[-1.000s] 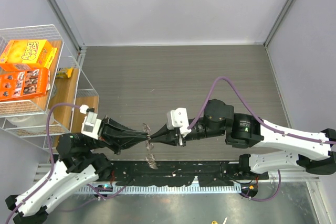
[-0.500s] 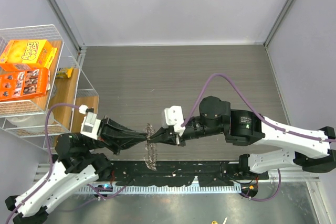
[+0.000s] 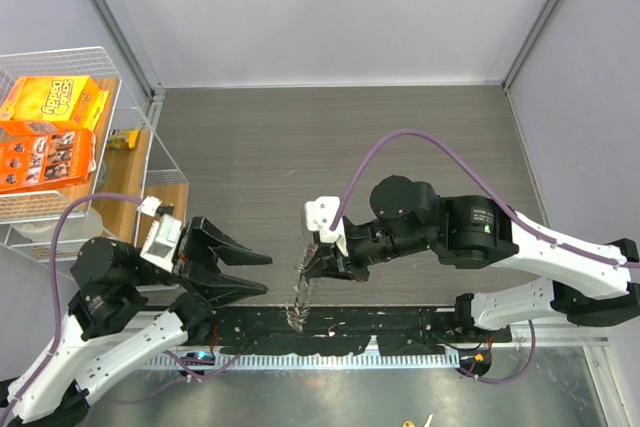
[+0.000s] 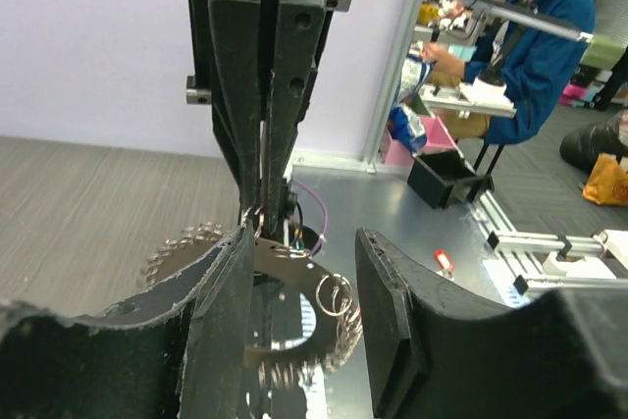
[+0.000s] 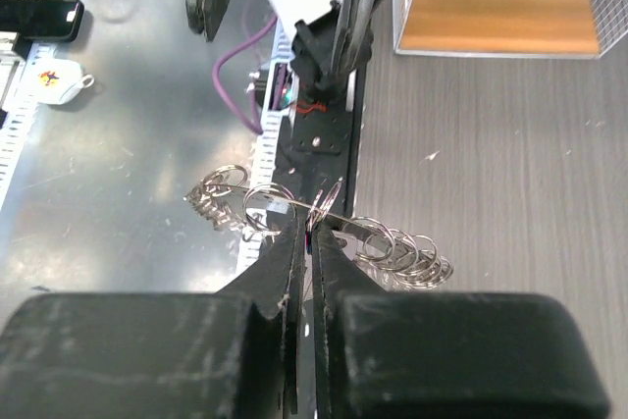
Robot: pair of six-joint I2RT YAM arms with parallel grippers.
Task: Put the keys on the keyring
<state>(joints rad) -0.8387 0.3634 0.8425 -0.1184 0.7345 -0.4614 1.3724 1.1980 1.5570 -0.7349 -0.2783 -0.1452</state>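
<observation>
Dangling keyring [image 3: 298,299] in the clamped right hand [image 3: 311,267]

The far bench [image 3: 330,137] is lying open. The keyring [image 3: 298,302] is dangling from the right tool [image 3: 310,266], blocking the gap toward the left tool [image 3: 267,274]; a wire rack [image 3: 160,152] is crowding the left edge.

Left pincer [image 3: 262,274] now has its jaws spread and sits drawn back leftward, apart from the thin metal keyring strung with small silvery keys [image 3: 298,299]. Right pincer [image 3: 312,265] alone now grips the ring, wrist turned; keys dangle as a chain.
</observation>
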